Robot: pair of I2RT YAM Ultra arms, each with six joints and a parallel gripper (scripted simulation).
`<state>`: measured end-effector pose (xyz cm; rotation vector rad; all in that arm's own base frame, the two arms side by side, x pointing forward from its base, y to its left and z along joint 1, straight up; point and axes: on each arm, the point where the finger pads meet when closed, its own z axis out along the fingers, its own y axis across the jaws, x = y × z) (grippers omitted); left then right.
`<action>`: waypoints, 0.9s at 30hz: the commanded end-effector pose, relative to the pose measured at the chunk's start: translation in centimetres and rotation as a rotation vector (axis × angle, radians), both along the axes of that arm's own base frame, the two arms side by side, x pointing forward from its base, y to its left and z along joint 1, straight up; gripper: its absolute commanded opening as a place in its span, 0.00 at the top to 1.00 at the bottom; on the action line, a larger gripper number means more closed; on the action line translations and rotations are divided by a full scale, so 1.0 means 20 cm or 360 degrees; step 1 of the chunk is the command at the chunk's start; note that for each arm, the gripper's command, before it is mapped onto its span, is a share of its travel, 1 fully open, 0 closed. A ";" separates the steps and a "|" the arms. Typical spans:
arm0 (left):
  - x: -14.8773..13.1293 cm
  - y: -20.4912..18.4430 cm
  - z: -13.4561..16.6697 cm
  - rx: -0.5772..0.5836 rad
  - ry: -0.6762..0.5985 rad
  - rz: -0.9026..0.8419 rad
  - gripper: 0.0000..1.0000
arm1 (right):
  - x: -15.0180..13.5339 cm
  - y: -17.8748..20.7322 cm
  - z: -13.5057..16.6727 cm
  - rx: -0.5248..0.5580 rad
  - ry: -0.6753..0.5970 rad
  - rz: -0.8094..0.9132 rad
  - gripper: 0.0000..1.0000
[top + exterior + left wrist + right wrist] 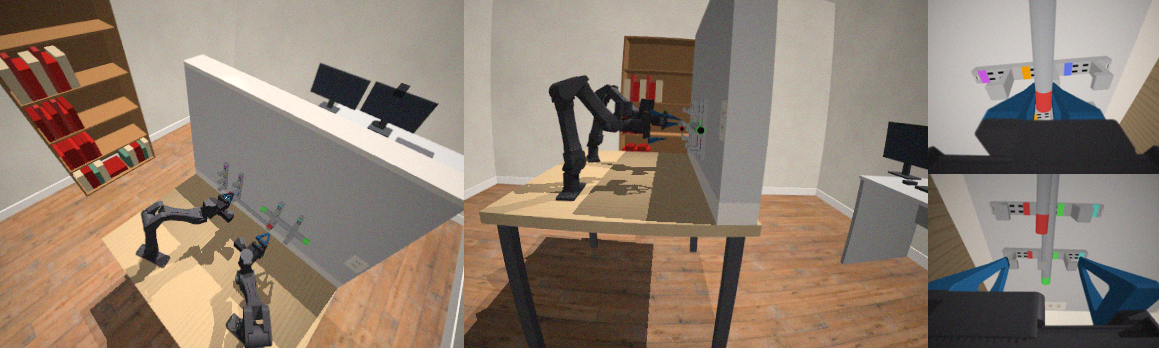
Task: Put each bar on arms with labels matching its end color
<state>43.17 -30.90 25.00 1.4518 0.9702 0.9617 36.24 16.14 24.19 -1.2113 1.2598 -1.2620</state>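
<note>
My left gripper [229,195] [1043,86] is shut on one end of the red-ended bar [1043,102]. The bar's other red end [270,226] [682,128] [1041,224] stands out in front of the right rack [299,224] [1062,255], off its arms. The green-ended bar [286,226] [1045,280] lies across the right rack's middle arms, at the green labels. That rack has cyan labels on top and red ones lowest. The left rack [240,185] [1016,74] has purple, orange and blue labels and bears no bar. My right gripper [1043,260] is open and empty, facing the right rack.
Both racks hang on the grey partition [320,200] [719,170] at the back edge of the wooden table [190,295] [614,220]. A wall socket [356,263] sits right of the right rack. The held bar spans the stretch between the two racks.
</note>
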 end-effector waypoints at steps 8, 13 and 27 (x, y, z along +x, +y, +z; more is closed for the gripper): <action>0.00 0.00 0.16 -0.0118 -0.0090 0.0003 1.00 | 0.01 0.06 0.09 0.0046 -0.0043 -0.0005 0.00; 0.00 0.00 0.17 -0.0118 -0.0090 0.0003 1.00 | 0.01 0.08 0.10 0.0046 -0.0043 -0.0005 0.00; 0.00 0.00 0.17 -0.0118 -0.0090 0.0003 1.00 | 0.01 0.12 0.08 0.0046 -0.0043 -0.0005 0.00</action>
